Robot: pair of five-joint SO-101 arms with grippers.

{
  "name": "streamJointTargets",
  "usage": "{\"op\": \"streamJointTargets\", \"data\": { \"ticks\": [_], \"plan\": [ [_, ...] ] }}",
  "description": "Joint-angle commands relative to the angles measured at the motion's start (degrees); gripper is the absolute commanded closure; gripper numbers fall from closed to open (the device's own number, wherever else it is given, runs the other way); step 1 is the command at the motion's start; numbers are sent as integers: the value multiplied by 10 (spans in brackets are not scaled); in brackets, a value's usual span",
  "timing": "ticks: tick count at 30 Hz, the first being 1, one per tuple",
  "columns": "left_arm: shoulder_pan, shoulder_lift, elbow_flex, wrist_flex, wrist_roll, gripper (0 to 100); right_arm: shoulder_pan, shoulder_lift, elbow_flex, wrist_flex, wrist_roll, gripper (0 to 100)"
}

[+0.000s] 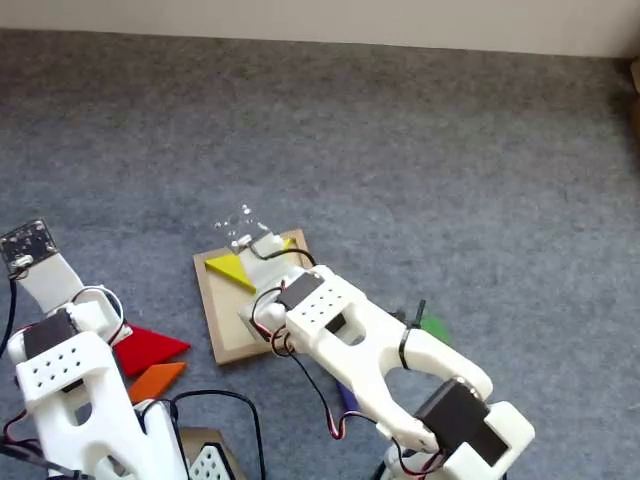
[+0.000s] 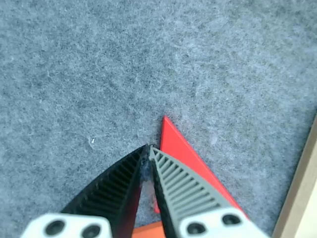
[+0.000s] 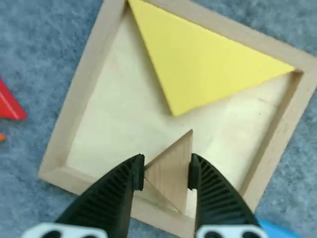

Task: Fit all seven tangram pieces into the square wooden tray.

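— What is the work laid on?

— A grey carpet [image 1: 450,150] covers the whole surface, and a strip of pale wall [image 1: 320,20] is seen along its far edge. The nap is probably meant to stop flat pieces sliding. It would also make them harder to lift by the edge.

— Where is the square wooden tray [image 3: 79,99]?

— It is set flat on the carpet between the two arms, turned at an angle. A yellow triangle [image 3: 198,64] lies inside it, its long side against one rim, so the rest of the floor is left bare.

— And what is held?

— A small wooden triangle [image 3: 171,186] is pinched between the fingers of the right gripper [image 3: 166,168]. The fingers are closed only as far as its two sides. It is held low over the rim opposite the yellow one, apparently so that it can be seated along that rim.

— The other arm?

— The left gripper [image 2: 148,151] is pressed fully together with nothing in it. Its tips are poised above the carpet just beside the point of a red triangle [image 2: 193,158]. That suggests waiting rather than gripping.

— What is left outside?

— An orange piece [image 1: 155,380] lies beside the red one. A green piece [image 1: 433,325] and a blue piece [image 3: 277,230] lie on the other side of the tray. The task is judged to be at an early stage.
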Motion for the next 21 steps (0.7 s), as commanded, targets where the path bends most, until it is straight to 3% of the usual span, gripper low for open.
{"op": "streamJointTargets", "data": {
  "ticks": [1,11,18,21],
  "plan": [
    [-2,-12,-13,-9,-1,994,-7,-7,-10,-5,-99,901],
    [-2,-12,-13,-9,-1,994,-7,-7,-7,-5,-153,900],
    [-2,-12,-13,-9,-1,994,-7,-7,-9,-47,-491,900],
    [-2,-12,-13,-9,-1,994,-7,-7,0,-106,-550,900]
  ]
}}
